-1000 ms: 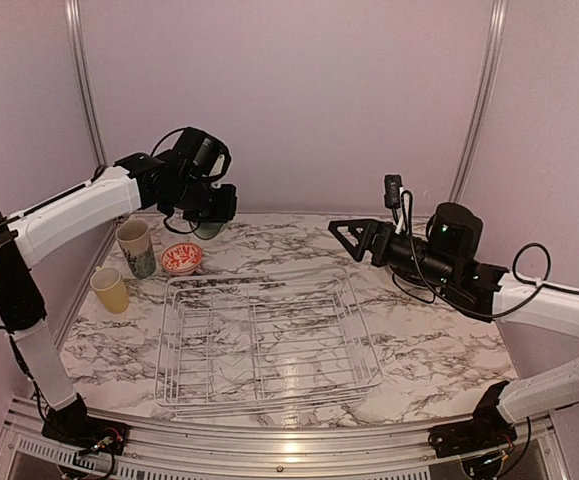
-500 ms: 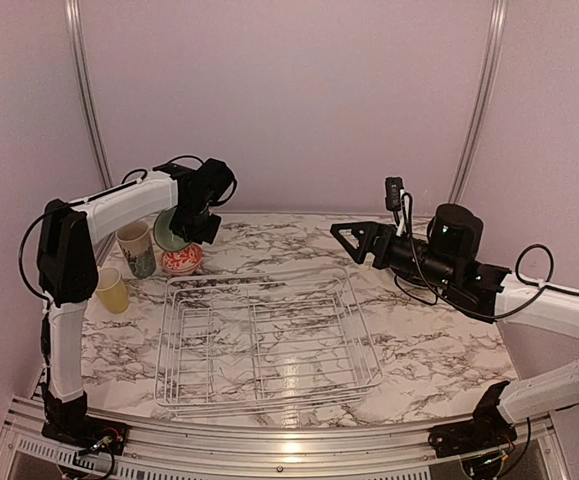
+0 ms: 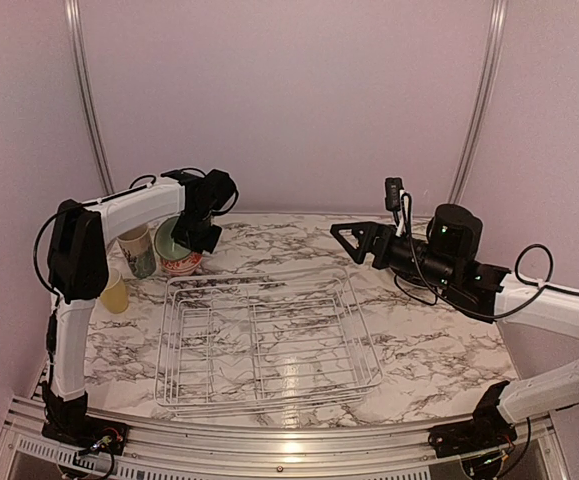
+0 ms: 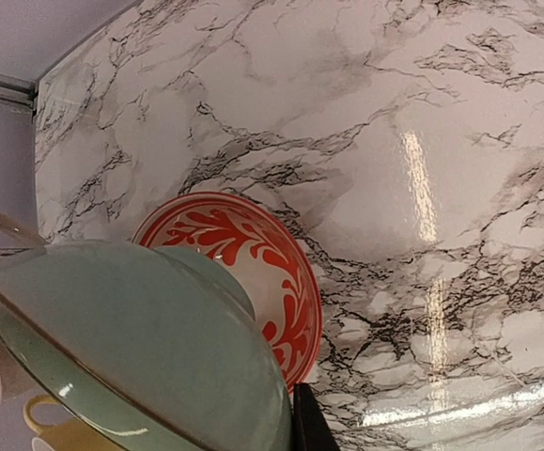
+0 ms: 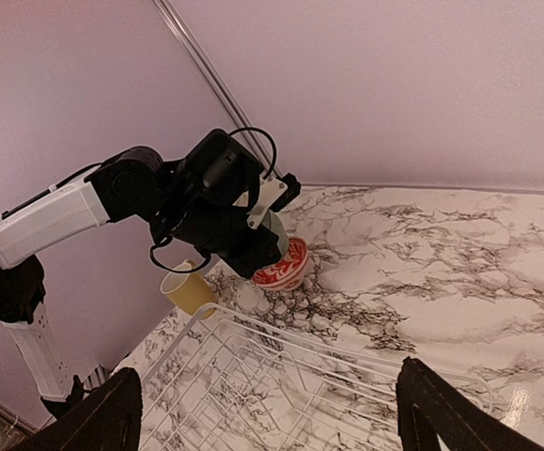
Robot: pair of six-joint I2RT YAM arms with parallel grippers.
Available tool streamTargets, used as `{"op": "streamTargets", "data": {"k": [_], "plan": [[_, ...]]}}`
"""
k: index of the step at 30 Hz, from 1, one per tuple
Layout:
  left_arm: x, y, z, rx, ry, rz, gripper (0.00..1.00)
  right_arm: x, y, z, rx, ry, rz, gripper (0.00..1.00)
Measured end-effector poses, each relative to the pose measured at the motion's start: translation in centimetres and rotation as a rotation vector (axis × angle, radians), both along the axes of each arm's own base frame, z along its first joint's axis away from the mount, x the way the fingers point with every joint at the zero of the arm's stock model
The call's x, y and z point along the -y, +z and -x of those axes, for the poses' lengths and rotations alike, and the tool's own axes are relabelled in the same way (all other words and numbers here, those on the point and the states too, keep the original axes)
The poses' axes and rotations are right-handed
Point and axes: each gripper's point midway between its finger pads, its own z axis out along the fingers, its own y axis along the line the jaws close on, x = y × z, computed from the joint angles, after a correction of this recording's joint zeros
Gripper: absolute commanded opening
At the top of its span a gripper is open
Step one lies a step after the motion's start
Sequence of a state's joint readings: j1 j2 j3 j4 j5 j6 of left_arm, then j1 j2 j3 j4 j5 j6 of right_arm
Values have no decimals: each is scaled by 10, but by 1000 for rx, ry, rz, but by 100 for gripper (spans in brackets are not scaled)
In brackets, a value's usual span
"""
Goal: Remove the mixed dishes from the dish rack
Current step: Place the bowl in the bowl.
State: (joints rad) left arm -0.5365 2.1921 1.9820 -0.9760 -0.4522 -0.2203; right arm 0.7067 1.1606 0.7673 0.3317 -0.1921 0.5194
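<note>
Marble table point(image 3: 449, 340) | left end effector point(image 3: 191, 240) grips green bowl point(image 4: 140, 348), seemingly over red bowl point(image 4: 272, 272) (wrist view) | right end effector point(image 3: 354, 240) spread

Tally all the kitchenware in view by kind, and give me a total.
Bowls: 2 (pale green glazed bowl, red-and-white patterned bowl)
Cups: 2 (tall patterned cup, yellow handled cup)
Racks: 1 (white wire dish rack)
Total: 5
</note>
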Motion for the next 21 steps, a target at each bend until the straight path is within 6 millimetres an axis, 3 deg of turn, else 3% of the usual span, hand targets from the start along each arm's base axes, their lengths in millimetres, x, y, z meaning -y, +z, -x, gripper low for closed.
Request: {"op": "streamTargets", "data": {"k": [9,18,21], "plan": [[1,-5,1,-19,-2,10,4,-1,-1,0,-3,4,1,90],[-3,-37,1,-83,6,-12,4,0,1,1,0,4,-1,90],[-5,-40,0,-89,8,-15,6,0,0,1,0,4,-1,90]]}}
